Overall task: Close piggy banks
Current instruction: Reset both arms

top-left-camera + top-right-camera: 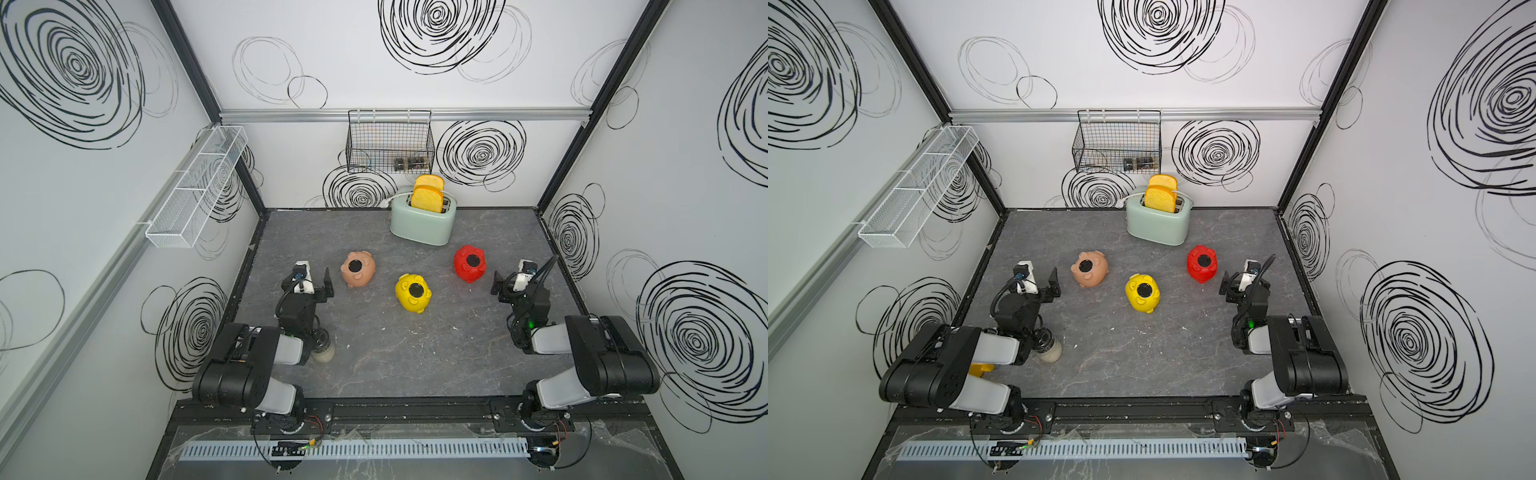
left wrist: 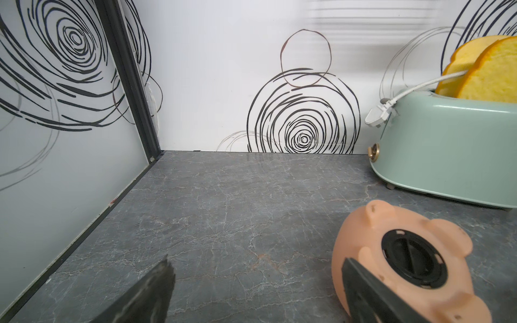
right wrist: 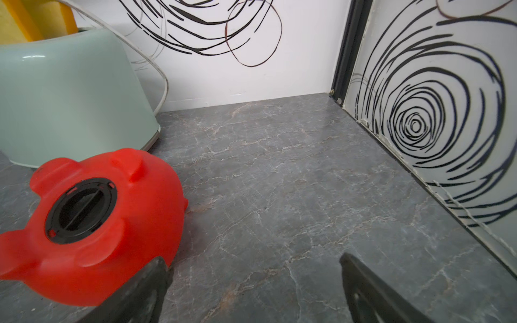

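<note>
- The pale pink plastic piggy bank [image 1: 358, 269] lies belly-up on the grey marbled tabletop [image 1: 415, 357], left of centre in both top views. A black round plug [image 2: 411, 261] sits in its belly hole.
- The yellow plastic piggy bank [image 1: 413, 292] lies belly-up near the middle of the frame, a little lower than the other two. Its hole is also filled with black.
- The red plastic piggy bank [image 1: 469, 263] lies belly-up right of centre. The right wrist view clearly shows a black plug in its hole too.
- How firmly any plug is seated I cannot tell.
- The left gripper [image 2: 256, 263] stands wide open and holds nothing, with bare tabletop showing between its black fingers [image 2: 151, 293]. In both top views it sits just left of the pink bank, close but apart.
- The right gripper [image 3: 253, 258] is likewise spread wide and empty. It sits just right of the red bank, with a gap between them.
- A mint-green toaster [image 1: 423, 224] holding two slices of yellow toast [image 1: 427, 195] stands above the banks in the frame, near the back wall.
- A glass jar [image 1: 323, 348] with pale contents stands at lower left, beside the left arm.
</note>
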`<state>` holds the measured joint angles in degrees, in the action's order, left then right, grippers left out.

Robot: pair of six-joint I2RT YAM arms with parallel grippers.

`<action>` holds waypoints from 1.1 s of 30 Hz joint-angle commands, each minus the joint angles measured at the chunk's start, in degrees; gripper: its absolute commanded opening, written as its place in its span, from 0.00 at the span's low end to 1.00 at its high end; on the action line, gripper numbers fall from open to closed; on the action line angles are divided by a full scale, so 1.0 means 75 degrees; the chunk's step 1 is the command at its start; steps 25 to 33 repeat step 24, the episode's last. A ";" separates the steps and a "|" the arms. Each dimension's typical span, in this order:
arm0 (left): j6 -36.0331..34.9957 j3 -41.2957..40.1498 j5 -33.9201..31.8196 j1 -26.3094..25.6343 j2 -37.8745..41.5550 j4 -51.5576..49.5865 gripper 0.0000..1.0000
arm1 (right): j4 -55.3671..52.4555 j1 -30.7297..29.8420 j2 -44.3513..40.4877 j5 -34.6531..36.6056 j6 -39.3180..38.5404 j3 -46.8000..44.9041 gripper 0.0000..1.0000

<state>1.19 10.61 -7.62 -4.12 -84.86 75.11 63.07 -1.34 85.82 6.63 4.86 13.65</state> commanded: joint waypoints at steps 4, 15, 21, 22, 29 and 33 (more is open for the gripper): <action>-0.0194 -0.0090 -0.0355 -0.0147 -0.0094 0.0716 0.96 | 0.0050 -0.0014 -0.0157 0.0156 -0.0107 0.0125 0.98; -0.0221 -0.0057 -0.0410 -0.0177 -0.0124 0.0676 0.96 | 0.0008 0.0003 -0.0164 0.0121 -0.0106 0.0137 0.98; -0.0134 0.0008 0.0057 0.0027 -0.0086 0.0440 0.96 | -0.0004 0.0027 -0.0160 0.0065 -0.0092 0.0149 0.98; -0.0231 -0.0110 -0.0308 -0.0165 -0.0117 0.0743 0.96 | 0.0001 0.0024 -0.0152 0.0063 -0.0091 0.0149 0.98; -0.0335 -0.0254 -0.0611 -0.0317 -0.0134 0.1069 0.96 | 0.0002 0.0024 -0.0159 0.0068 -0.0087 0.0149 0.98; -0.0335 -0.0254 -0.0611 -0.0317 -0.0134 0.1069 0.96 | 0.0002 0.0024 -0.0159 0.0068 -0.0087 0.0149 0.98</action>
